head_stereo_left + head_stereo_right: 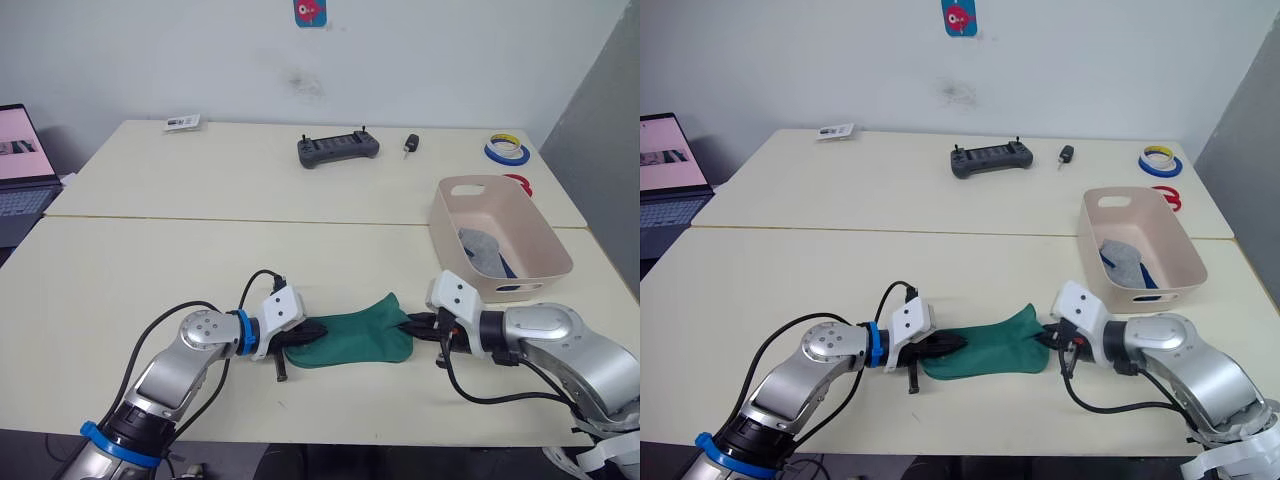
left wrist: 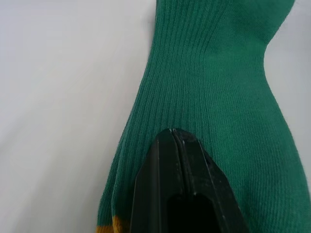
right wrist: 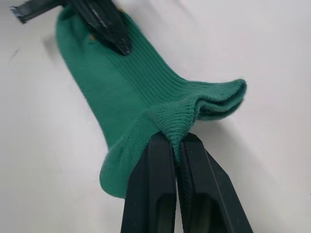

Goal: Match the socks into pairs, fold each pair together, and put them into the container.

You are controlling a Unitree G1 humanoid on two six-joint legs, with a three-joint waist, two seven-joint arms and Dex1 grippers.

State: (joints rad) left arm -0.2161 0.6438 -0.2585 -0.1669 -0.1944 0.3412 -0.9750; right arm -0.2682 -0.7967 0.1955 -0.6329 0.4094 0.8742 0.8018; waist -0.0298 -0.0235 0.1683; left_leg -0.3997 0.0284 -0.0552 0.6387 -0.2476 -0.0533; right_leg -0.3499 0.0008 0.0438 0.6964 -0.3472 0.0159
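We hold the green socks [image 1: 352,339] flat on the table [image 1: 150,270], stretched between both grippers. Our left gripper [image 1: 312,330] pinches the yellow-striped end; our right gripper [image 1: 412,322] clamps the bunched opposite edge. Beyond our right gripper sits the pink container [image 1: 546,246], with a grey sock [image 1: 482,247] inside.

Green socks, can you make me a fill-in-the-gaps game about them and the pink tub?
1. The left pincer and the right pincer each grip one end of the ____ socks.
2. The green socks lie on the ____, not in the container.
3. Inside the container lies a ____ sock over something blue.
4. The container stands on the robot's ____ side.

Missing words: green; table; grey; right
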